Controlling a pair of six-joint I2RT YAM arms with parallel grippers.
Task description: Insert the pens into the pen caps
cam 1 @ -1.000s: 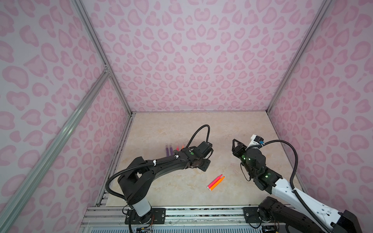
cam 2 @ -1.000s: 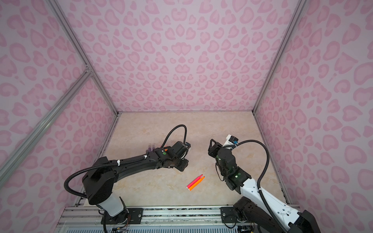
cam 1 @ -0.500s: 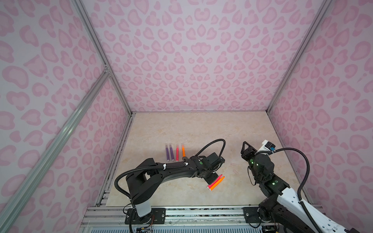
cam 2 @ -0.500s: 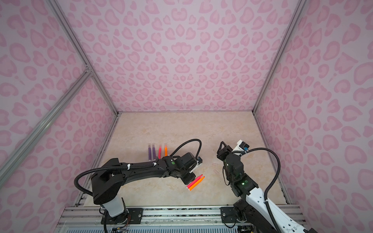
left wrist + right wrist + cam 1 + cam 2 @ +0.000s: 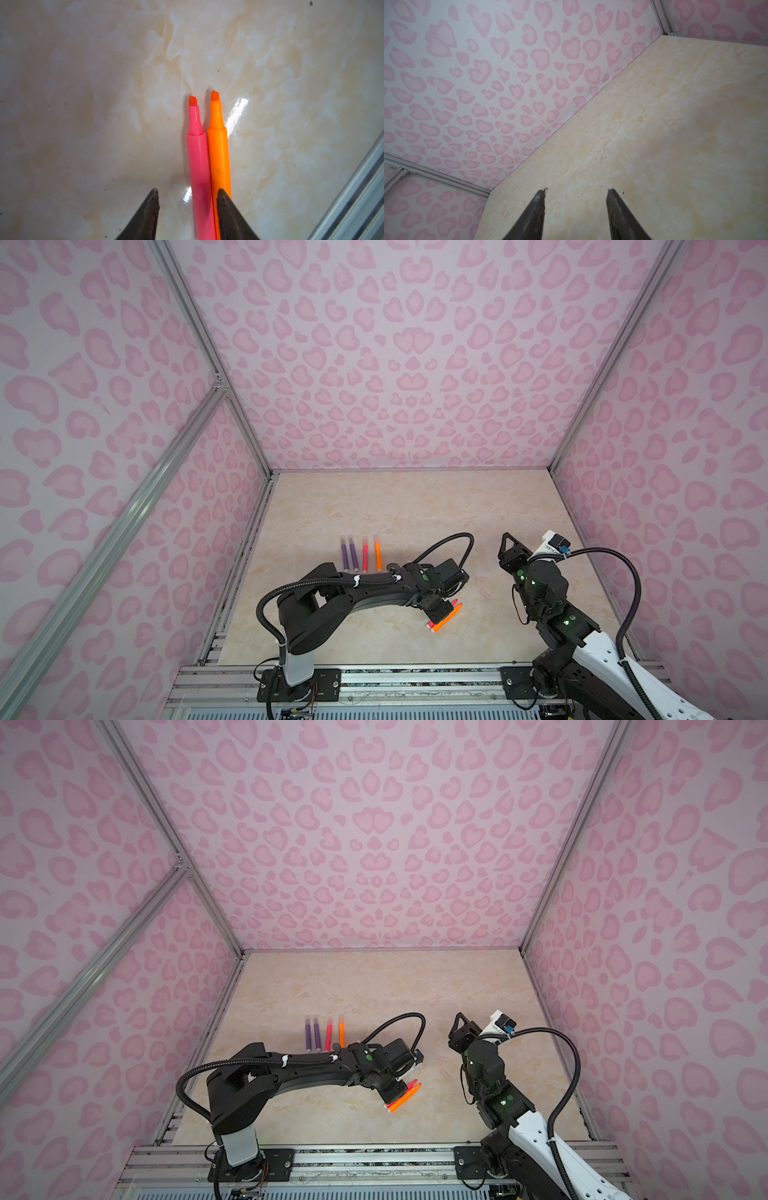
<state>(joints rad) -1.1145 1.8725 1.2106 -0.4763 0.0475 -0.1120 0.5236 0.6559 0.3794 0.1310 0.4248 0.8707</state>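
A pink pen (image 5: 199,166) and an orange pen (image 5: 220,153) lie side by side, uncapped, near the front middle of the floor (image 5: 415,506). My left gripper (image 5: 187,191) hangs low over their rear ends, open. The pink pen lies between the fingers and the orange one runs under one fingertip (image 5: 223,199). In both top views the left gripper (image 5: 438,606) (image 5: 395,1088) covers part of the pair. Four more pens lie in a row at back left: two purple (image 5: 349,556), one pink (image 5: 365,556), one orange (image 5: 378,555), with clear pen caps (image 5: 343,539) on their far ends. My right gripper (image 5: 510,547) (image 5: 577,190) is raised, open and empty.
Pink patterned walls with metal frame posts (image 5: 249,435) close in the beige floor on three sides. A metal rail (image 5: 374,676) runs along the front edge and shows in the left wrist view (image 5: 357,193). A black cable (image 5: 453,537) loops above the left wrist.
My left gripper has swung from the row of pens to the right and forward, down over the pink and orange pair. The right gripper has drawn back to the right.
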